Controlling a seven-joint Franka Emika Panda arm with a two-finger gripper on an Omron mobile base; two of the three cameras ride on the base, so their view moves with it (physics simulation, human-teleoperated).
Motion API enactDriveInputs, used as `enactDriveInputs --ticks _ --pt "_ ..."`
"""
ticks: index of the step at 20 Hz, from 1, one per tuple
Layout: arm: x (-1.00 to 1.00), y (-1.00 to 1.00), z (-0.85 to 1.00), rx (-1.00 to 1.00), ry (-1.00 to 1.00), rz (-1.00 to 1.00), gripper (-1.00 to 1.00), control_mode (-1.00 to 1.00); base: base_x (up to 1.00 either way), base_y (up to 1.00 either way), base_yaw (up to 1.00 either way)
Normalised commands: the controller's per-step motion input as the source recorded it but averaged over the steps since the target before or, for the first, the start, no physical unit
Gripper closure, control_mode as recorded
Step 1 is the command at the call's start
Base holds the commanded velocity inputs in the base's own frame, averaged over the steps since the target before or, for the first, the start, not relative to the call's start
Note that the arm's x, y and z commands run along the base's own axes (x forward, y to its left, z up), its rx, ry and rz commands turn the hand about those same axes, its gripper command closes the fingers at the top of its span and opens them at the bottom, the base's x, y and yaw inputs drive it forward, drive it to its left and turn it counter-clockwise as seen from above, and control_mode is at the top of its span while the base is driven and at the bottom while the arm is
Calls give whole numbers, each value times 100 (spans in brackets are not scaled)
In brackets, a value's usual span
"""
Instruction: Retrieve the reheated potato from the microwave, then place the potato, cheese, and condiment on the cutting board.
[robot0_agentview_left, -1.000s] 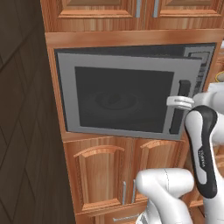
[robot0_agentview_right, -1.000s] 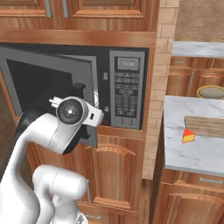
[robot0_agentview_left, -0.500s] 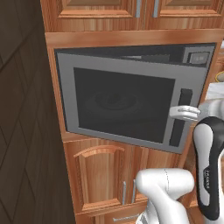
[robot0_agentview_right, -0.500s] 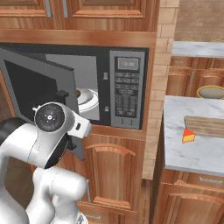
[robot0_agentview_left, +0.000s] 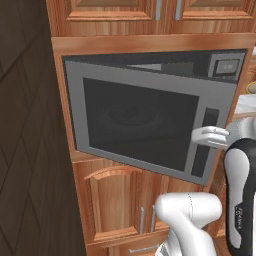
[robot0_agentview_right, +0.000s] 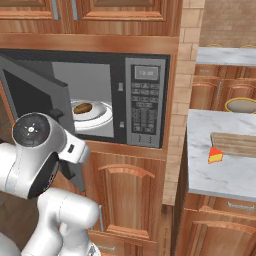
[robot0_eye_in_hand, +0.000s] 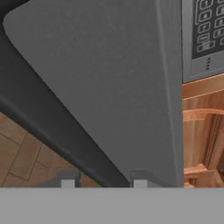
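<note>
From the left base view, the microwave (robot0_agentview_left: 150, 120) is seen set into wooden cabinetry, its dark glass door (robot0_agentview_left: 142, 125) swung partly outward toward the camera. The gripper (robot0_agentview_left: 202, 136) is placed at the dark vertical handle (robot0_agentview_left: 204, 142) on the door's right edge, and the jaws are open around that handle.

In the right base view, the door (robot0_agentview_right: 37, 100) is seen standing open at the left, and the lit cavity is exposed. The potato (robot0_agentview_right: 82, 107) is found lying inside on a white round plate (robot0_agentview_right: 100, 116). The keypad panel (robot0_agentview_right: 145, 102) with its small display is shown to the right of the cavity. Further right, a pale stone counter (robot0_agentview_right: 220, 175) is seen, and on it the cutting board (robot0_agentview_right: 235, 144) is laid flat. The cheese (robot0_agentview_right: 215, 155) is set on the counter just beside the board's near left corner, whether touching it cannot be told. A yellow-rimmed stool seat (robot0_agentview_right: 241, 105) is seen behind the counter.

From the hand view, the grey door face (robot0_eye_in_hand: 109, 87) is met at very close range, with the two fingertips (robot0_eye_in_hand: 68, 181) shown at the bottom, either side of a dark bar. The keypad (robot0_eye_in_hand: 205, 30) is glimpsed at upper right, with wooden cabinet fronts (robot0_eye_in_hand: 201, 131) below it.
</note>
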Motion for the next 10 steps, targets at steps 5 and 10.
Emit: enactDriveInputs --ticks 5,10 --pt "-40 3 -1 1 -8 -8 -100 -100 0 0 0" --pt "-61 -27 1 18 -14 -4 -100 -100 0 0 0"
